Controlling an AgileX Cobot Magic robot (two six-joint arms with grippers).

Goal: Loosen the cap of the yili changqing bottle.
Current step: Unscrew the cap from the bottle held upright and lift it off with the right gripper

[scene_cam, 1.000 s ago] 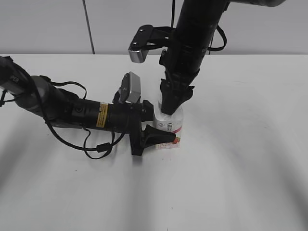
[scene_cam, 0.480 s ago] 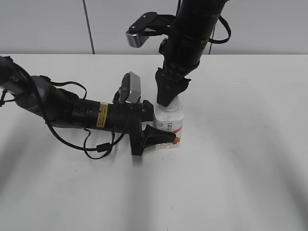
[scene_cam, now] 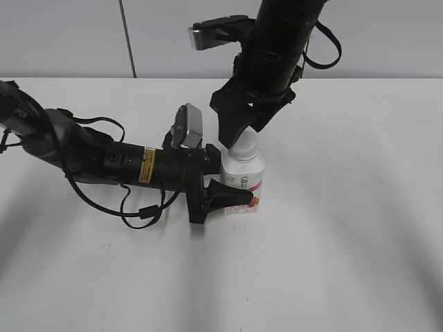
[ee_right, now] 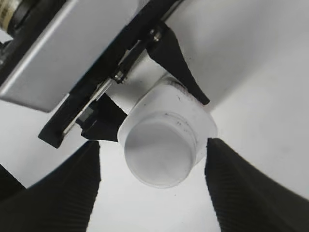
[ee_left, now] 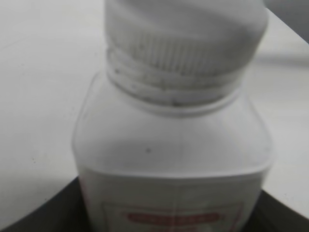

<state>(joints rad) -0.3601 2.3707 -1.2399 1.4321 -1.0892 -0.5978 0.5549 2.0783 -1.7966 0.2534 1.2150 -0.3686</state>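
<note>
The yili changqing bottle (scene_cam: 243, 176) stands upright on the white table, white with a pink-red label. My left gripper (scene_cam: 234, 181) lies low and is shut on the bottle's body from the left, with one black finger (scene_cam: 232, 196) across the label. In the left wrist view the bottle (ee_left: 174, 150) and its ribbed cap (ee_left: 186, 43) fill the frame. My right gripper (scene_cam: 242, 131) hangs open just above the cap (scene_cam: 243, 144). Seen from above, the cap (ee_right: 161, 150) sits between the right fingers (ee_right: 58, 193), with a gap on each side.
The left arm (scene_cam: 104, 160) and its cables stretch across the table's left half. The left arm's grey wrist camera box (scene_cam: 188, 126) stands beside the bottle. A pale wall runs along the table's far edge (scene_cam: 374, 77).
My right gripper has risen off the cap and turned about its own axis, its camera swinging round. The bottle and left gripper have not moved.
</note>
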